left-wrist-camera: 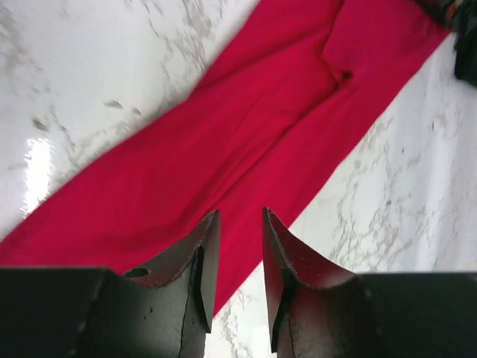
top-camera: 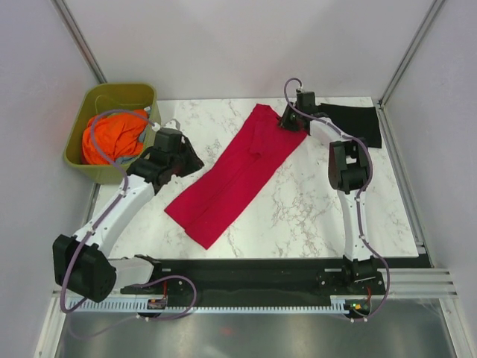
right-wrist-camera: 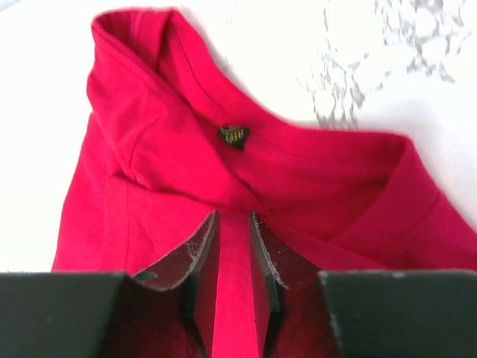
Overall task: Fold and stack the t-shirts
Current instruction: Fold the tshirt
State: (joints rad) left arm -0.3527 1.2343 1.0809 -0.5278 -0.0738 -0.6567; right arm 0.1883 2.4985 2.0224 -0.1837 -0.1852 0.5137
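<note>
The crimson red t-shirt [top-camera: 235, 175] lies as a long narrow strip, running diagonally across the marble tabletop [top-camera: 328, 209]. My right gripper [top-camera: 288, 119] is at its far collar end, slightly open just over the red cloth [right-wrist-camera: 186, 149] just below the collar tag [right-wrist-camera: 234, 135]; its fingertips [right-wrist-camera: 232, 216] have nothing gripped between them. My left gripper [top-camera: 195, 162] hovers beside the strip's left edge; in the left wrist view its jaws [left-wrist-camera: 241, 216] stand slightly apart and empty above the red t-shirt [left-wrist-camera: 246, 127]. The black t-shirt [top-camera: 358, 123] lies folded flat at the back right.
An olive-green tub [top-camera: 78, 153] holding orange cloth [top-camera: 112, 138] stands off the table's back left corner. Grey walls enclose the back and sides. Bare marble lies right of the red strip and in front of the black t-shirt.
</note>
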